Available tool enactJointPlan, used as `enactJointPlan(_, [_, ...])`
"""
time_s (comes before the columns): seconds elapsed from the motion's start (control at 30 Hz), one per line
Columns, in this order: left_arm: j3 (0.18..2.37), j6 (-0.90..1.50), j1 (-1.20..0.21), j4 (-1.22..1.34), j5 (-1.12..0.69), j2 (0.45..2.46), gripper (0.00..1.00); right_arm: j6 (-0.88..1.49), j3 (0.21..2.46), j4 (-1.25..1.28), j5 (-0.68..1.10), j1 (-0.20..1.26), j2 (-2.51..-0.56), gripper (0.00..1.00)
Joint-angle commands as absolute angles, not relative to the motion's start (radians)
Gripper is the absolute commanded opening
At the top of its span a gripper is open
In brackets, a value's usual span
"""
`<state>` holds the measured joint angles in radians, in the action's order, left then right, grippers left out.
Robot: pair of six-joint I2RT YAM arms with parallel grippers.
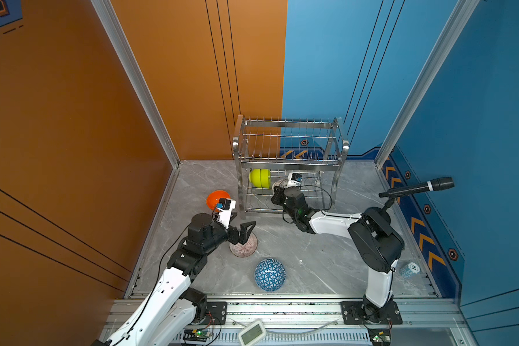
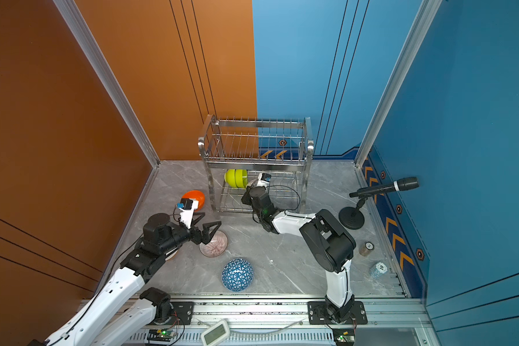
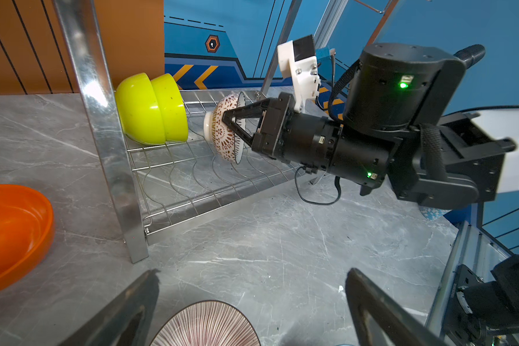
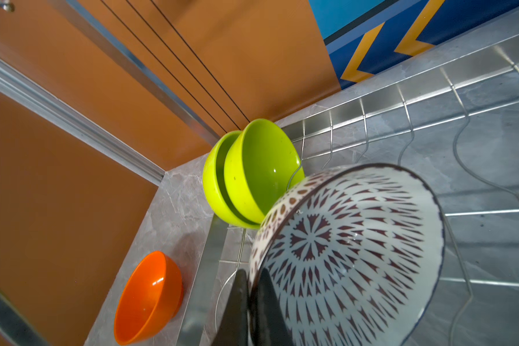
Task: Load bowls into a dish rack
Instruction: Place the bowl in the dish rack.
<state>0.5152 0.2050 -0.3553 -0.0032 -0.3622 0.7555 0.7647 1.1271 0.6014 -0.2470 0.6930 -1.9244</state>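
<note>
**Dish rack (image 1: 289, 164) lower tier: two bowls in, third held at the wires**

Lime-green pair (image 1: 259, 178) stands on edge, nested, at the rack's end. Blue-white bowl (image 1: 269, 274), striped bowl (image 1: 243, 248) and orange bowl (image 1: 215, 199) sit on the desk (image 1: 312, 254). Lattice bowl (image 4: 342, 254) looks glazed ceramic: stiff, slick, chippable; rim pinch is the hold. Right gripper (image 4: 252, 287) is clamped on that rim; left gripper (image 1: 246, 218) gapes over the striped bowl.

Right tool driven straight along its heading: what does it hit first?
Probably the nearer green bowl: the right tool holds the patterned bowl foot-first toward it, seemingly a gap apart in the rack.
</note>
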Motion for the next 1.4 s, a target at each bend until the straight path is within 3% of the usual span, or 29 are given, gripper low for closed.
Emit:
enactJointPlan(0.0, [0.489,0.18,-0.368,0.031,-0.35,0.761,0.98,0.809,1.195,0.732,-0.245,0.663,-1.939,0.0])
enactJointPlan(0.77, [0.422,0.136,-0.379,0.169,-0.453,0.79,0.98,1.02,1.378,0.97,-0.038,0.525,-2.208,0.0])
enactJointPlan(1.37, [0.424,0.136,-0.374,0.186,-0.468,0.825,0.98,1.062,1.378,1.002,0.059,0.517,-2.248,0.0])
